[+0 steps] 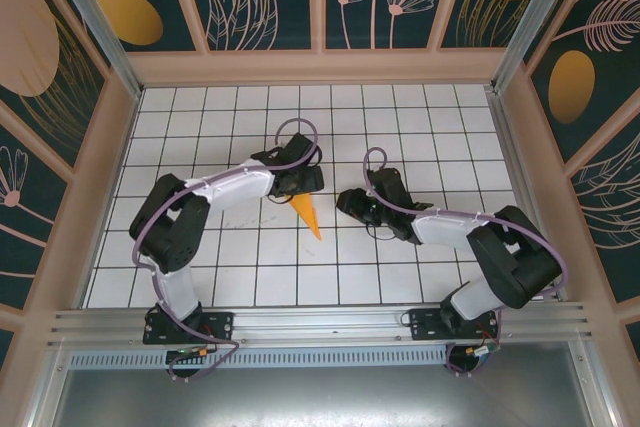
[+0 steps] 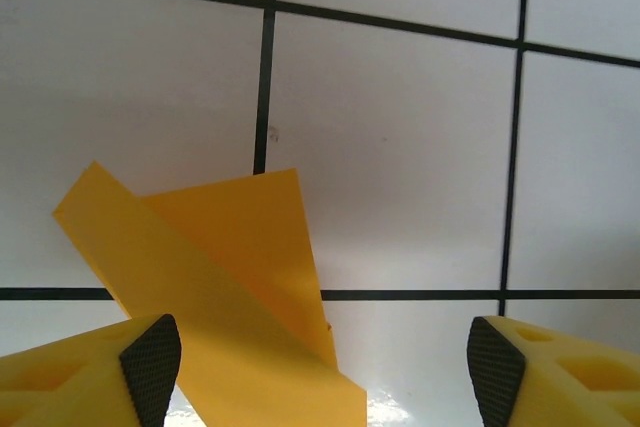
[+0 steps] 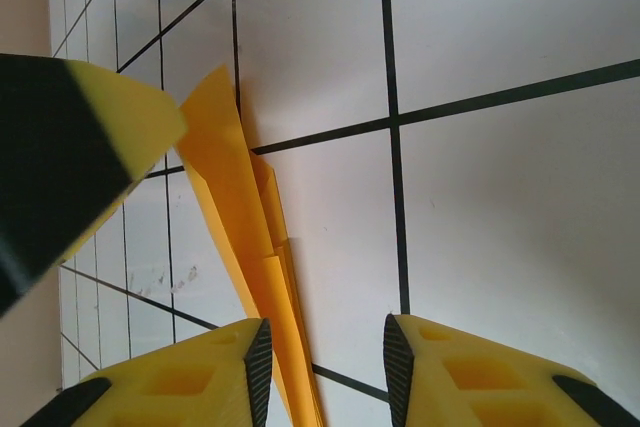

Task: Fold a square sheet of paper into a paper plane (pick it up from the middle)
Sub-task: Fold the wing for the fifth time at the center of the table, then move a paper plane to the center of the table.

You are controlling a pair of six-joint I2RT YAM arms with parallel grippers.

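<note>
Bright, even light; soft shadows (glare on the table)

The left gripper hides the wide end of the paper plane — its thin end runs off the right wrist view.

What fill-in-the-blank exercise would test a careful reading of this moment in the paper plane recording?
The paper plane lies on the gridded table, its pointed tip aimed at the table's ___ edge.
The left end effector hangs over the plane's ___ end.
That end effector's jaws stand ___.
Missing words: near; wide; open.
</note>
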